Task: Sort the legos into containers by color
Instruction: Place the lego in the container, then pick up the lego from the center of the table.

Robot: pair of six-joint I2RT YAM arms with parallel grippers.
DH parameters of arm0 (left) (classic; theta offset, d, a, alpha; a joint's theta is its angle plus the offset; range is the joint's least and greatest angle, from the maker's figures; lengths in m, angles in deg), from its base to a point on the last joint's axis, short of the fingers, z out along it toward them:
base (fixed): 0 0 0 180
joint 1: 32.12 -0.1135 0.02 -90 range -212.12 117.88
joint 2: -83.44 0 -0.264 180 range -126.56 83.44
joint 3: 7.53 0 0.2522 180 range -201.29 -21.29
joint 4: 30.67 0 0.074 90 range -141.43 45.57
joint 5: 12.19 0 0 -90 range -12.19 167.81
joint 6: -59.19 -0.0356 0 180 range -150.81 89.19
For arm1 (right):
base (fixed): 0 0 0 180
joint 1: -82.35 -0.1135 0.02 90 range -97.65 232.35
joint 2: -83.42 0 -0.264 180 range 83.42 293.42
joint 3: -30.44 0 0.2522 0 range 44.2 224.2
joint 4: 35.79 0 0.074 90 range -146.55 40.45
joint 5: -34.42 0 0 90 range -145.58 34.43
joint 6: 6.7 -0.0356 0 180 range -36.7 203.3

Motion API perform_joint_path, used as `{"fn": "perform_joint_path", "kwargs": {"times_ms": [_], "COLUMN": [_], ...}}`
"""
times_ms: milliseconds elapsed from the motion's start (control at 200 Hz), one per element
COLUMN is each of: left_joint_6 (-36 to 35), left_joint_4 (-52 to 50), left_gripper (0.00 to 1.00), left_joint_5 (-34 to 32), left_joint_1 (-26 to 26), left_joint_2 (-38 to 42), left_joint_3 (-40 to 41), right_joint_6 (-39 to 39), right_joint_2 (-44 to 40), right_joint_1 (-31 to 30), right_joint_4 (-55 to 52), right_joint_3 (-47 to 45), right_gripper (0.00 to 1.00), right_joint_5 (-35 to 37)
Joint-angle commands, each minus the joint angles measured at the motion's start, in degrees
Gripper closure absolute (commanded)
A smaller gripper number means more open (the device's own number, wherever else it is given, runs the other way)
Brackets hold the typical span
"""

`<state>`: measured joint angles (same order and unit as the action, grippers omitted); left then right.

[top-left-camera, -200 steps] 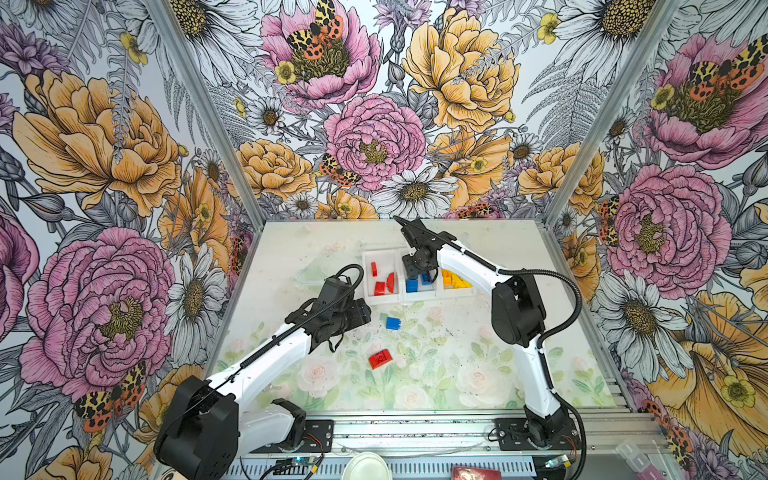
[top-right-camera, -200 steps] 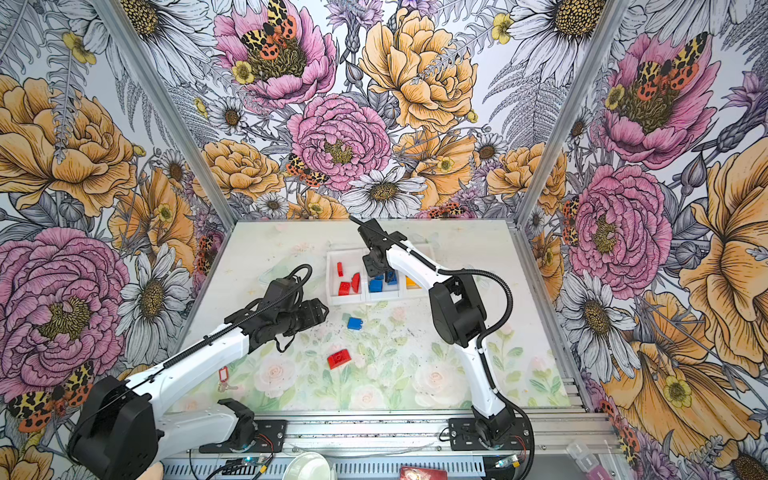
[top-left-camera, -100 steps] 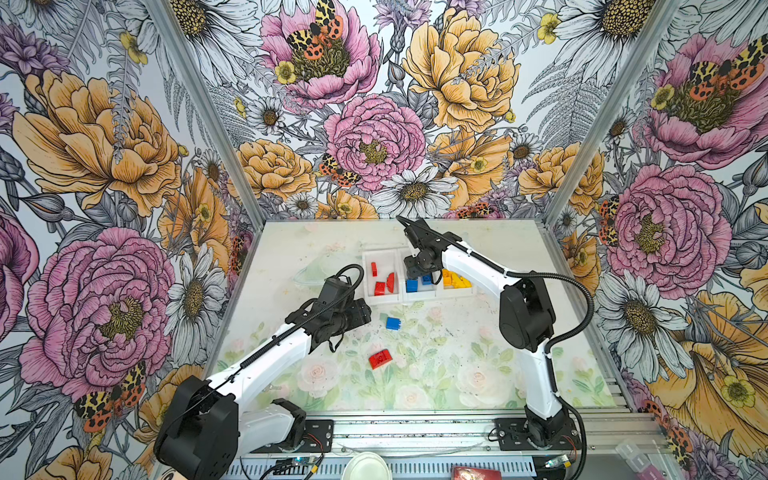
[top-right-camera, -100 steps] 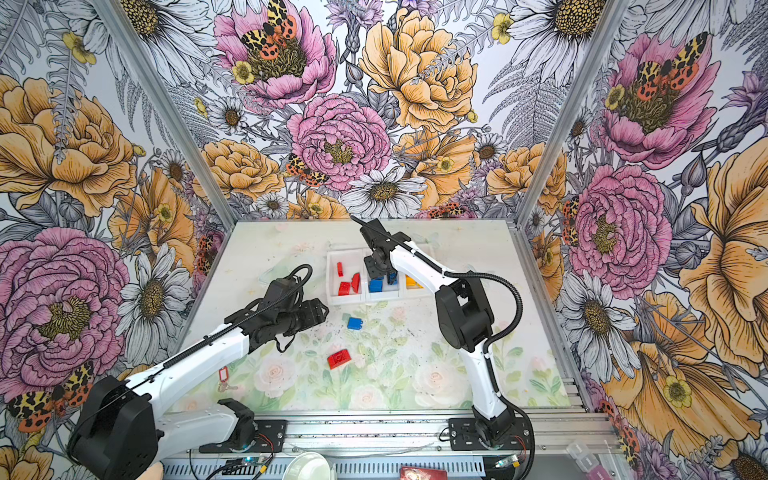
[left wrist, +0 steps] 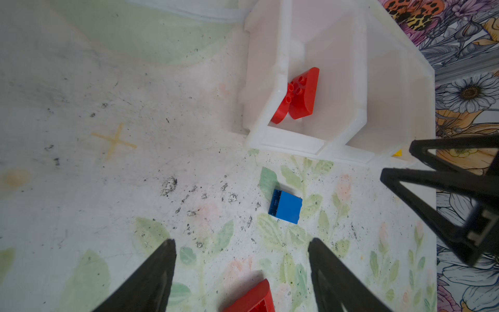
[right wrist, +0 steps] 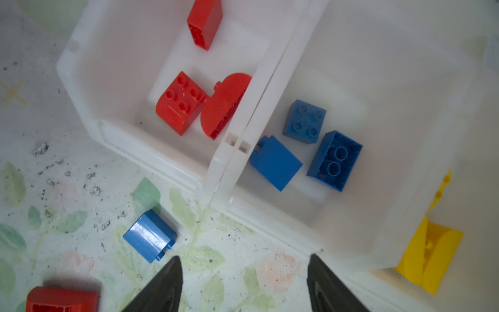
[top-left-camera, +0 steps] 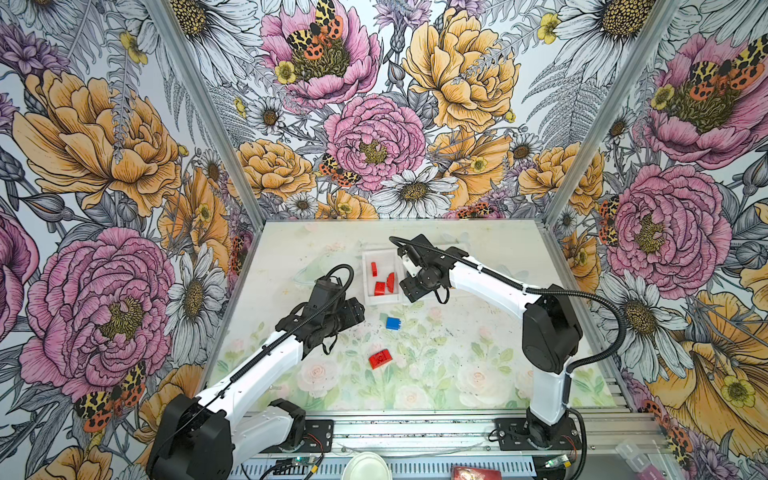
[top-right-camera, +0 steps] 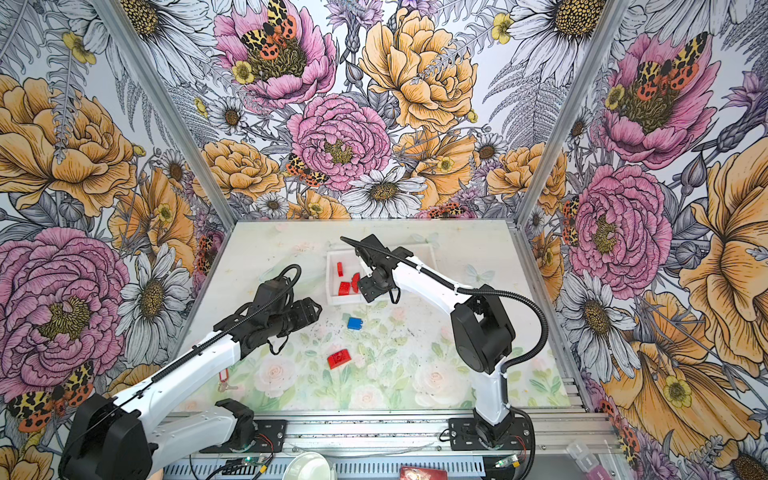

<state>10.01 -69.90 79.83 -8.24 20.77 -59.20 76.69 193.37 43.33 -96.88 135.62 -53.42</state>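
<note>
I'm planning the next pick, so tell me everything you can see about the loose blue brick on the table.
The blue brick is a small block of glossy plastic. It is tipped on its side, with a smooth face up and its studs pointing sideways. It lies on the floral-printed table, close to the white tray but not touching its wall. The red brick lies apart from it. Only the table touches it.

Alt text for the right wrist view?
A white tray from above: three red bricks in one bin, three blue bricks in the next, yellow bricks showing in a third. A loose blue brick and a loose red brick lie on the table beside it; the right tool is open, empty.
</note>
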Motion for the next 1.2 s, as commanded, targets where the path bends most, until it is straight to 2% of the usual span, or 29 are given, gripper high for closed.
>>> {"fn": "perform_joint_path", "kwargs": {"times_ms": [0, 170, 445, 810, 1196], "left_joint_6": [0.3, -0.4, -0.7, -0.7, -0.6], "left_joint_4": [-0.2, -1.1, -1.2, -1.3, -1.5], "left_gripper": [0.21, 0.21, 0.21, 0.21, 0.21], "left_joint_5": [0.5, 1.7, 2.7, 3.1, 3.4], "left_joint_1": [-1.6, -4.2, -5.1, -5.8, -6.4], "left_joint_2": [1.9, 3.3, 3.9, 4.9, 5.2], "left_joint_3": [0.9, 1.4, 1.7, 2.3, 2.8], "right_joint_6": [3.7, 5.6, 9.6, 13.2, 14.8], "right_joint_2": [-2.6, -2.9, 2.1, 8.3, 11.9], "right_joint_1": [-1.2, -4.0, -8.3, -9.8, -9.8], "right_joint_4": [0.9, 1.9, 2.1, 1.9, 2.0], "right_joint_3": [-2.9, -5.1, -2.5, 2.8, 4.1], "right_gripper": [0.24, 0.22, 0.20, 0.19, 0.22], "right_joint_5": [-4.0, -7.3, -6.7, -4.1, -3.9]}}
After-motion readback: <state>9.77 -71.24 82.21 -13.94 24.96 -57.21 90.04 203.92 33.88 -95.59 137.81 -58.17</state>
